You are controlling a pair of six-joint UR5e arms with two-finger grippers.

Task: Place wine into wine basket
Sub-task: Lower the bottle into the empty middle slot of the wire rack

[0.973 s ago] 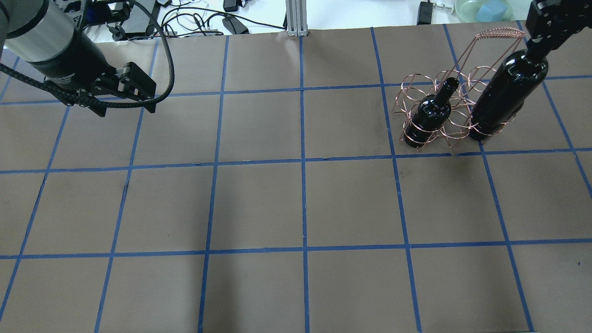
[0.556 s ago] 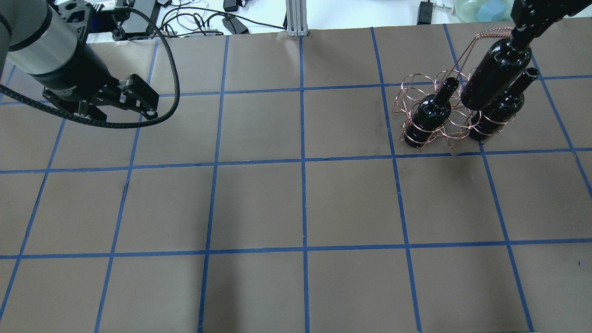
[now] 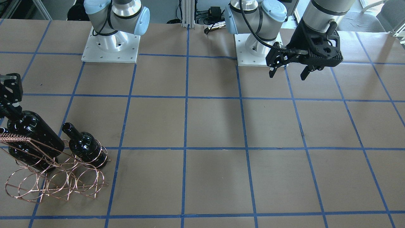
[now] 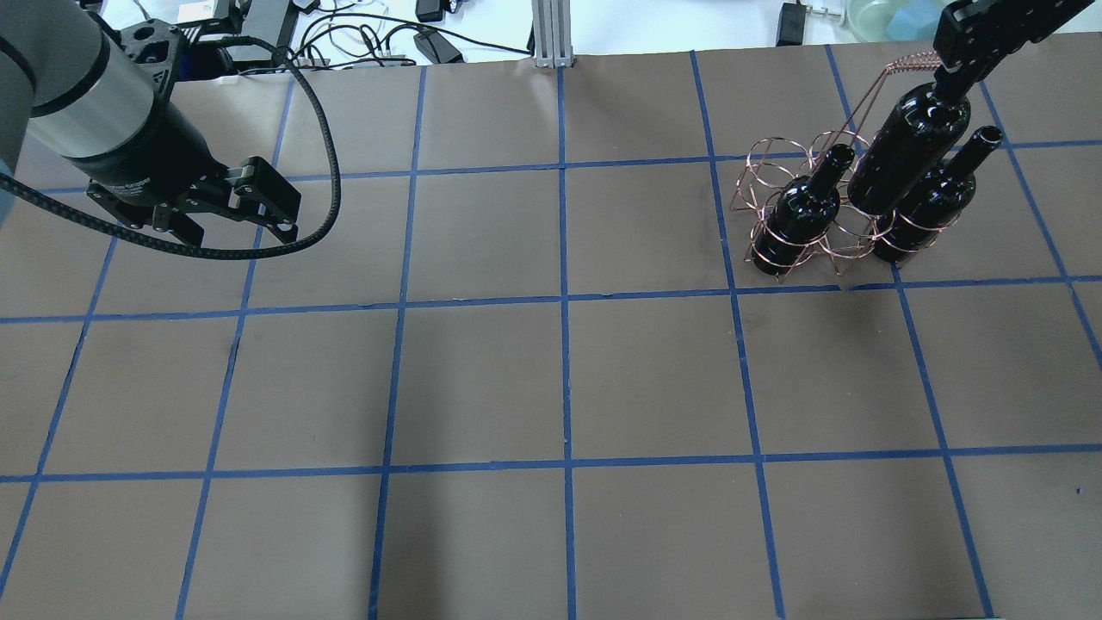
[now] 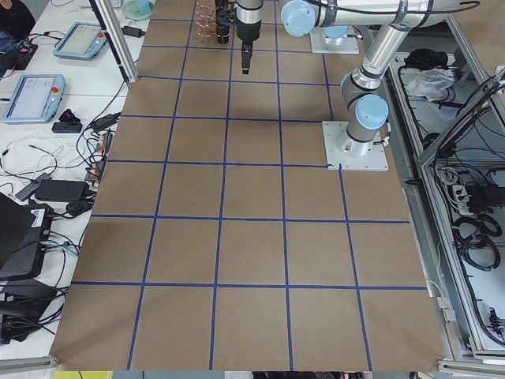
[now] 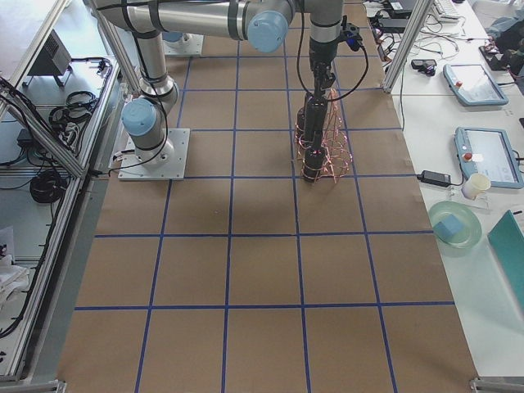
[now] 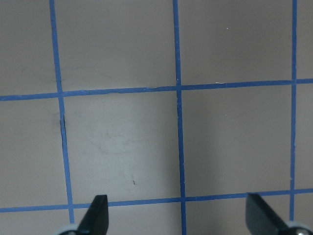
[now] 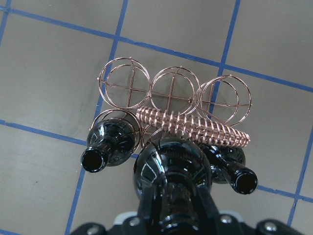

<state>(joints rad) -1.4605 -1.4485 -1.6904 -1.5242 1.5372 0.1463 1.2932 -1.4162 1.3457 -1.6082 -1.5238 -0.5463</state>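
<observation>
Copper wine basket [image 8: 195, 128], one; wine bottles [image 4: 908, 146], three (two inside)

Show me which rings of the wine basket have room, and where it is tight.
Free: the three rings of the wine basket beyond the handle bar, all empty. The middle ring of the near row, between the two seated bottles, looks open under the held bottle. Tight there: a bottle on each side and the handle bar close alongside.

Bright even light; soft shadows; glare on wine [image 8: 171, 166]; wrist views sharp.
</observation>
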